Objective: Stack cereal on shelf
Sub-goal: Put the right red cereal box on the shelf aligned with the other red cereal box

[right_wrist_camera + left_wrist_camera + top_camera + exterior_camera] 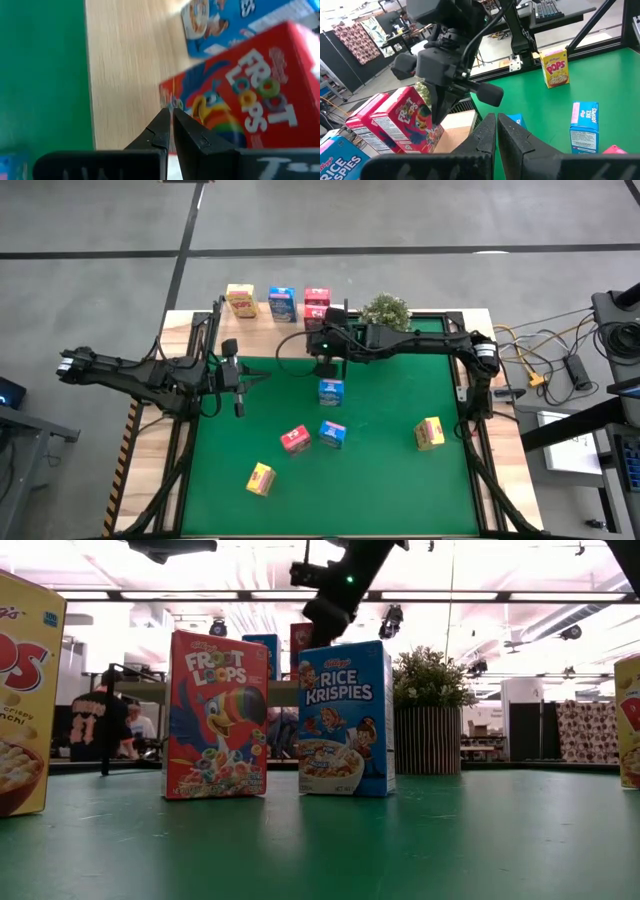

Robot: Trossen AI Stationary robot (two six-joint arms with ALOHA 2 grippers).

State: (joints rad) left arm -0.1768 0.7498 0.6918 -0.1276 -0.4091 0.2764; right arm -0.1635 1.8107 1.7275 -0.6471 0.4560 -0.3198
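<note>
On the light-wood shelf [125, 75] at the table's far edge stand a yellow cereal box [240, 300], a blue one [282, 303] and red ones [316, 305]. My right gripper [169, 111] is shut, its tips at a corner of the nearest red box [240, 105]; the left wrist view shows it [439, 107] slanting down beside that box [407, 122]. My left gripper [238, 395] waits shut over the mat's left part. Several more boxes stand on the green mat: blue [331, 391], red [295, 439], blue [332, 433], yellow [429, 433], yellow [260, 478]. My right gripper's shut fingertips [165, 117] stand at the red box's corner [172, 100], slanting down from the table's right side. I cannot tell whether they touch it. The box stands on the shelf.
A small potted plant [385, 310] stands at the far edge, right of the shelf and close to my right arm. In the low view a red box [216, 715] and a blue box [346, 720] stand upright in front. Black frame rails [470, 380] border the mat.
</note>
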